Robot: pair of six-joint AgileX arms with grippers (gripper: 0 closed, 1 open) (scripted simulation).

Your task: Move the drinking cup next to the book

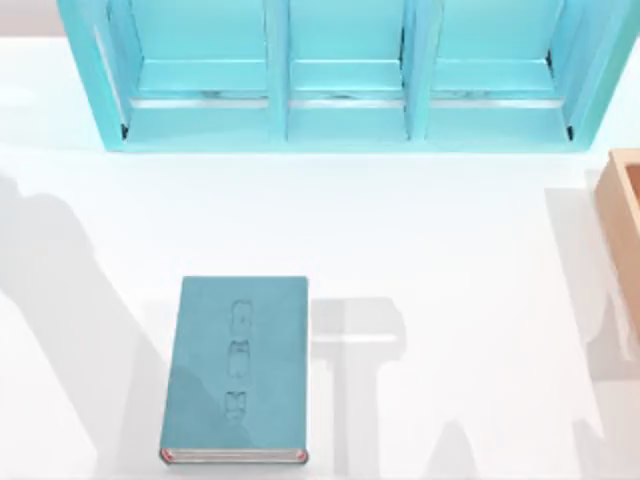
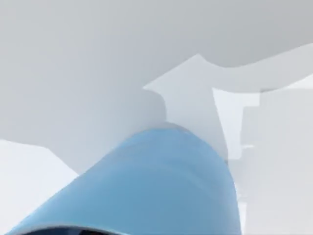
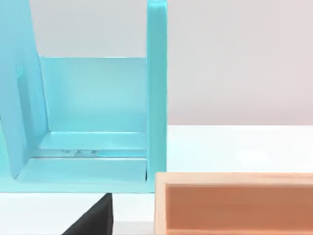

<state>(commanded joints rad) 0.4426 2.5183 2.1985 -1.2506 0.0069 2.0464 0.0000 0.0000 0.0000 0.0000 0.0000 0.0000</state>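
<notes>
Cup (image 2: 156,191) fills lower left-wrist frame, close to that camera; the grip on it cannot be told. Book (image 1: 236,370) lies lower left of top view. Judged light, rigid, smooth-walled: grip mid-wall.

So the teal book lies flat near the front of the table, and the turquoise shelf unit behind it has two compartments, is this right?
Not quite. The turquoise shelf unit has three compartments, not two; the top view shows two dividers splitting it. The rest holds: the teal book lies flat near the front of the table.
</notes>
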